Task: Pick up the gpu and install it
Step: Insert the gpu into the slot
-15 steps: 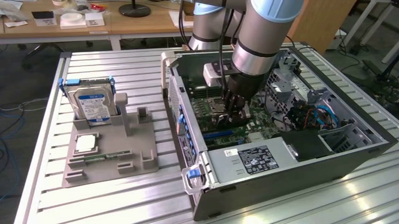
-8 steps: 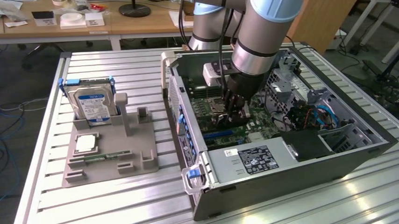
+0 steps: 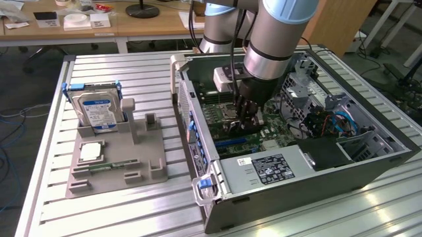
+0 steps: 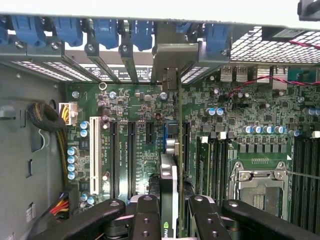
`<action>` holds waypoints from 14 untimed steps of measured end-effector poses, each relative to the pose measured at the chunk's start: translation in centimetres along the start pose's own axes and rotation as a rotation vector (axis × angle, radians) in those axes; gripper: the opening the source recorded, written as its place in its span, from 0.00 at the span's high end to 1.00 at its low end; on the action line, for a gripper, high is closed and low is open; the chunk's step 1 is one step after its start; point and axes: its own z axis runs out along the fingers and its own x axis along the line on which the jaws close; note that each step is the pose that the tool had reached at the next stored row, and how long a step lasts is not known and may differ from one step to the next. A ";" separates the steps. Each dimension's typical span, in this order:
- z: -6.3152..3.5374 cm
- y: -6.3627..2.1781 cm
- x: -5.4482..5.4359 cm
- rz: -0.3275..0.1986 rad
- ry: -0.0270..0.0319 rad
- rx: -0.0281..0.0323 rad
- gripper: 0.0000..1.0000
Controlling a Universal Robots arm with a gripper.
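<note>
Pincer grips gpu | slatted metal table | likely workshop

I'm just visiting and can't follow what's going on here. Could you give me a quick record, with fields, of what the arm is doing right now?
Gripper: inside the open computer case, shut on the gpu
Gpu: held on edge, standing over the motherboard, bracket end toward the rear slots
Parts holder: outside the case, on the exterior view's left
Hard drive: upright in the holder
Memory stick: lying in the holder
</note>
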 end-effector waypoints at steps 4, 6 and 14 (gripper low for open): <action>0.02 0.00 0.0 -0.002 -0.0002 0.0005 0.73; 0.03 0.00 0.0 -0.002 -0.0003 0.0005 0.73; 0.11 0.05 -0.1 -0.002 -0.0003 0.0005 0.73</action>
